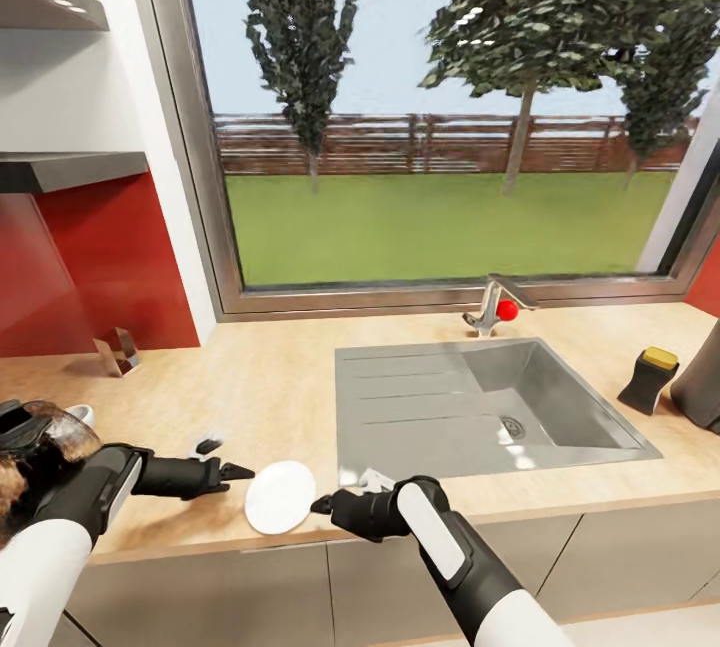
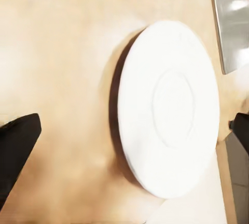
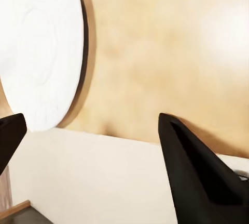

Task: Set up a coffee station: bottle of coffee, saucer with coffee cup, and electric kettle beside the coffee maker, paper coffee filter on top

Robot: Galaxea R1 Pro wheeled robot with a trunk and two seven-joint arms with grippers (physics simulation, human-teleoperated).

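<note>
A: Saucer (image 1: 280, 496) step, by the look of it. Flat on the countertop (image 1: 260, 377), right at the front edge, slightly overhanging, just left of the sink (image 1: 480, 407).

B: Agreed. Bracketed by both arms: left gripper (image 1: 222, 472) just beside the left rim, right gripper (image 1: 325, 504) just beside the right rim. Touching on neither side, as far as can be told.

A: Jaws?

B: Right: spread wide, 2 dark fingers (image 3: 199, 180) apart with counter edge between them, nothing held. Left: 2 prongs look parted in the head view, and the left wrist view has dark tips at opposite borders with the saucer (image 2: 168, 109) between. So spread too, empty.

A: Other items?

B: Kettle (image 1: 40, 442) at far left, partly hidden behind the left arm. Small white thing (image 1: 82, 415) beside it, possibly the cup; too little visible to say. Dark bottle with yellow cap (image 1: 650, 379) right of the sink, next to a tall dark shape (image 1: 703, 377) cut by the frame, perhaps the coffee maker.

A: Next move?

B: Probably a rim pinch. Thin, flat plate, so hard to grab from above; overhang helps. Needs 1 finger under the rim, 1 over, then a level carry right toward the machine. Risk: nudging it off the edge.
</note>
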